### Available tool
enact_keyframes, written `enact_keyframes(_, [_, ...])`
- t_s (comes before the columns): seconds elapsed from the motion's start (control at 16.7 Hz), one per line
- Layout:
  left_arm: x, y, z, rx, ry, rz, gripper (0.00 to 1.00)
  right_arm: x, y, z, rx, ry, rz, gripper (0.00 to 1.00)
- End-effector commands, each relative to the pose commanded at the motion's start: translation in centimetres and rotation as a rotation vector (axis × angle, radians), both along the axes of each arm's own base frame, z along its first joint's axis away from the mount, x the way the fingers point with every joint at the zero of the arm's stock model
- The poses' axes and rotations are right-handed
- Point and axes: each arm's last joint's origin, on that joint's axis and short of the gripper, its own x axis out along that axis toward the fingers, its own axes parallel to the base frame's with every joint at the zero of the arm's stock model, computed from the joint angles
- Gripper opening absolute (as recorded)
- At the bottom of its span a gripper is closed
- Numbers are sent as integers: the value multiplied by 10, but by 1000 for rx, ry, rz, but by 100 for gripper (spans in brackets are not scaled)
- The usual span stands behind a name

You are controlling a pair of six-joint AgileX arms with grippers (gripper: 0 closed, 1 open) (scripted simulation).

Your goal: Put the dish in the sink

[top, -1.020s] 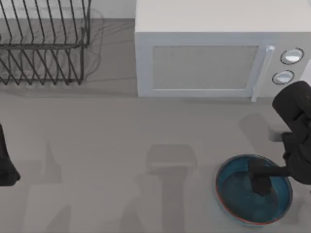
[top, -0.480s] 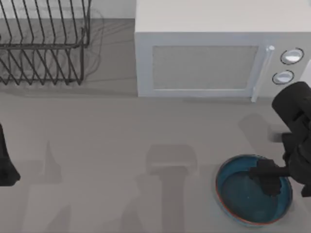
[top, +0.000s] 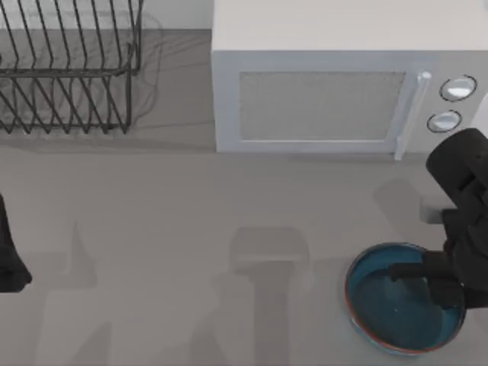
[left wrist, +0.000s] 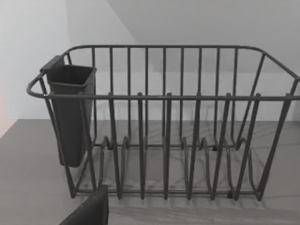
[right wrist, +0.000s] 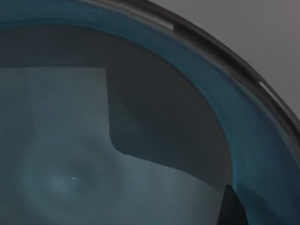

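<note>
Blue dish (top: 396,320) with red-orange outer rim, resting on the grey table (top: 191,229) near the front right corner, forward of the microwave (top: 343,84) and well apart from it; glossy darker interior facing up. Right gripper (top: 436,280) of the AgileX pair over the dish's right half, dark body overlapping the rim on the side toward the table's right edge; finger spacing hidden under the gripper body in the top view, so open or closed cannot be told. Right wrist view: close on the dish interior (right wrist: 93,154), blue inner wall curving round to a dark rim, a dark fingertip (right wrist: 232,208) just inside the wall. Left arm (top: 9,255) parked at the table's left edge, well apart from the dish; state of its gripper likewise not discernible. Wire dish rack (top: 69,69) at the back left of the table, beside the microwave with a gap between; left wrist view: same dish rack (left wrist: 164,140) seen side-on, upright wire dividers along its base, a dark cutlery holder (left wrist: 70,112) hung on one end.
</note>
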Motion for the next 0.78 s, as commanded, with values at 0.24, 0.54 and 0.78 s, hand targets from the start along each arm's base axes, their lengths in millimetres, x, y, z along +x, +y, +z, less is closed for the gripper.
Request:
enact_keyframes(0.24, [0, 0, 0, 0, 0, 0, 100, 0, 0, 0, 0, 0, 0, 0])
enact_keyframes(0.54, [0, 0, 0, 0, 0, 0, 100, 2, 1, 4, 0, -3, -1, 0])
enact_keyframes(0.78, [0, 0, 0, 0, 0, 0, 100, 13, 5, 41, 2, -8, -7, 0])
